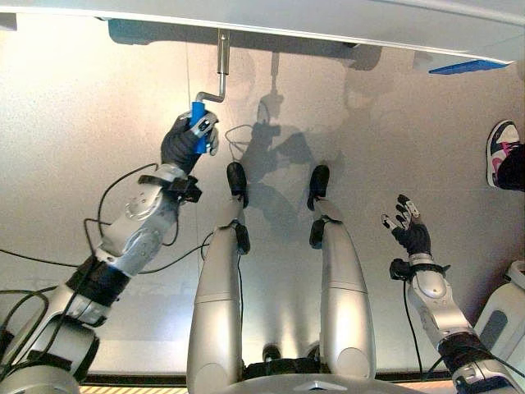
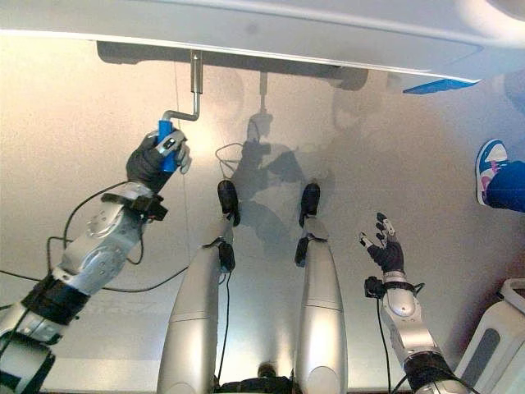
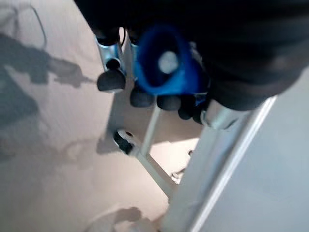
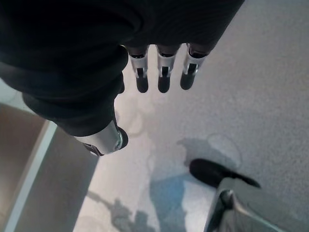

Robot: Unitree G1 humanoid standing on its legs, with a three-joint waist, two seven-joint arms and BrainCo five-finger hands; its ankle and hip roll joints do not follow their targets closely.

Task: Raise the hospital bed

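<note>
Left eye view puts the hospital bed (image 1: 328, 20) along the far edge of the scene, its pale frame running across; from the frame's underside a metal crank (image 1: 221, 70) drops toward the robot, bends sideways and ends in a blue handle (image 1: 198, 123); the left robot hand (image 1: 187, 141) sits right at that handle, just below the bed frame, with its fingers curled round the blue grip; the left wrist view confirms it, showing the blue handle (image 3: 166, 63) end-on and dark fingertips (image 3: 111, 79) wrapped under it; the handle's long axis points roughly from the bed toward the robot, offset from the crank's shaft, so the coming move is likely a circular sweep of the handle about that shaft; the left arm is plainly the nearer one; the right robot hand (image 2: 384, 246) hangs well away from the crank, over bare floor (image 2: 426, 156), fingers spread and holding nothing; a person's shoe (image 1: 502, 148) shows off beyond that hand, near the bed's blue corner piece (image 1: 467, 66).
</note>
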